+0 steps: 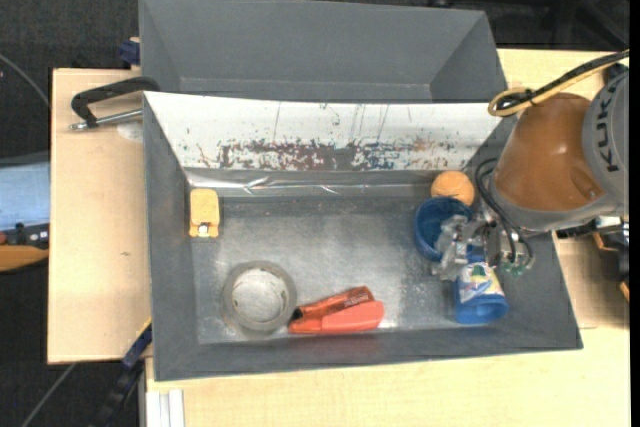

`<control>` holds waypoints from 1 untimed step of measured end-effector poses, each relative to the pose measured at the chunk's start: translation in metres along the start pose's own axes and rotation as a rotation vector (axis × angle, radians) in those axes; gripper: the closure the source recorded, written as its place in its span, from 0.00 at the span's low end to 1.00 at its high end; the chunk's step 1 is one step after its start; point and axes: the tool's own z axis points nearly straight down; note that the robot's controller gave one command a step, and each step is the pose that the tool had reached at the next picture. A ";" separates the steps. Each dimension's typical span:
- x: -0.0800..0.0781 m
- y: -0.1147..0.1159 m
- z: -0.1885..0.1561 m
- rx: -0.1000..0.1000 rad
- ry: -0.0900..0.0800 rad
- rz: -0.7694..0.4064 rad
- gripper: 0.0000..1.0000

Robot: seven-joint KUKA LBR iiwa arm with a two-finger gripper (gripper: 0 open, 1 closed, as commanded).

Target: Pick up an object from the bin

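- Camera view: the pincer [463, 255] hangs low at the 3 o'clock side of the grey bin [330, 245], under the arm's orange cover
- Whether it is open or closed, I cannot tell; nothing is seen gripped
- A blue and white tube [478, 298] lies just at its 5 o'clock, its top end meeting the pincer
- A blue cup [433, 225] sits just at its 10 o'clock, an orange ball [452, 185] beyond at 12
- Well apart toward 9 o'clock lie a red tool [340, 313], a clear round lid [258, 295] and a yellow block [204, 213]
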 end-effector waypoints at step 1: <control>0.000 0.000 0.000 0.000 0.000 0.000 1.00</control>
